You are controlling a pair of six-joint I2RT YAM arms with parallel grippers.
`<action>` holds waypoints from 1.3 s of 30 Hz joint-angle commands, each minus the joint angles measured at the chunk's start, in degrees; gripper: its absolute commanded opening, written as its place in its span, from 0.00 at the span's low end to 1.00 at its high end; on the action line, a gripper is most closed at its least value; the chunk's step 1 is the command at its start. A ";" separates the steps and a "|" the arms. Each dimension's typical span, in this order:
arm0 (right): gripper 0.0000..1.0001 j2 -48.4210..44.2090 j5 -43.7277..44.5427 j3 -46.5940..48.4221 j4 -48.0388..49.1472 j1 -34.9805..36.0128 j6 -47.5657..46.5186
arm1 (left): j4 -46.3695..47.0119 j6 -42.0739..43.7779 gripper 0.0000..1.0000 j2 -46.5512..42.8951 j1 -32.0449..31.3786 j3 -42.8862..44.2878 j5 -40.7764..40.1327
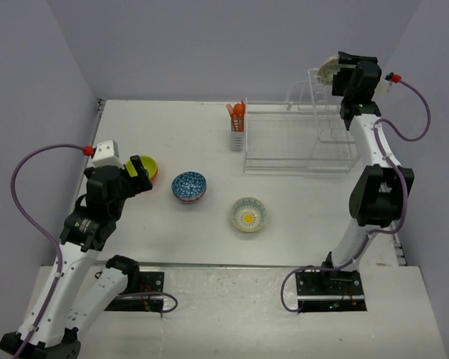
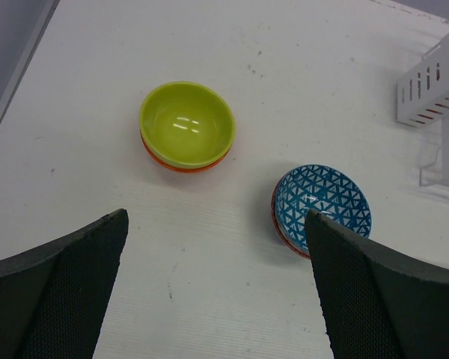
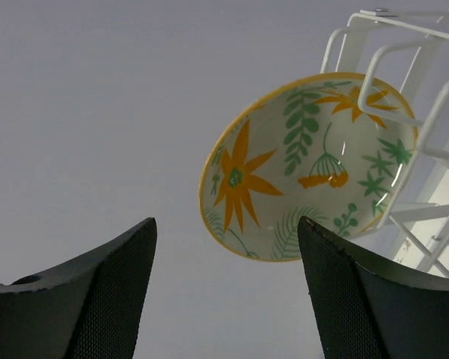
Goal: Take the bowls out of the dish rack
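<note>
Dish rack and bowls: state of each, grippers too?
Dish rack: holds one bowl.
Leaf-print bowl: on edge in rack, ungripped.
Lime-green bowl: on table, nested in orange bowl.
Blue bowl: on table, upright.
Yellow-centred bowl: on table, upright.
Left gripper: open, empty.
Right gripper: open, facing leaf-print bowl.

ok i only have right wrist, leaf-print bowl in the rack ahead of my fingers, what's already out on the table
Observer: The top view shows a lime-green bowl, a blue patterned bowl and a cream bowl with a yellow centre, apart on the table.
Operator: where's the left arm
Observer: The left gripper hovers open over the table near the lime-green and blue bowls, holding nothing.
Operator: other bowls left in the rack
Observer: None visible; the dish rack has a basket holding only orange utensils.
</note>
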 commanded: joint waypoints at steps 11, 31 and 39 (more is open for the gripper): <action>0.64 5.14 3.25 9.35 0.61 -0.08 -3.64 | 3.00 0.17 1.00 -0.01 0.31 -0.69 0.42; 0.12 8.48 2.19 8.57 8.08 -0.17 -1.89 | 3.09 0.43 1.00 -0.01 0.23 -0.78 1.30; 0.00 6.38 1.58 2.95 14.32 -0.26 1.01 | 3.61 0.87 1.00 0.35 0.23 -0.96 1.83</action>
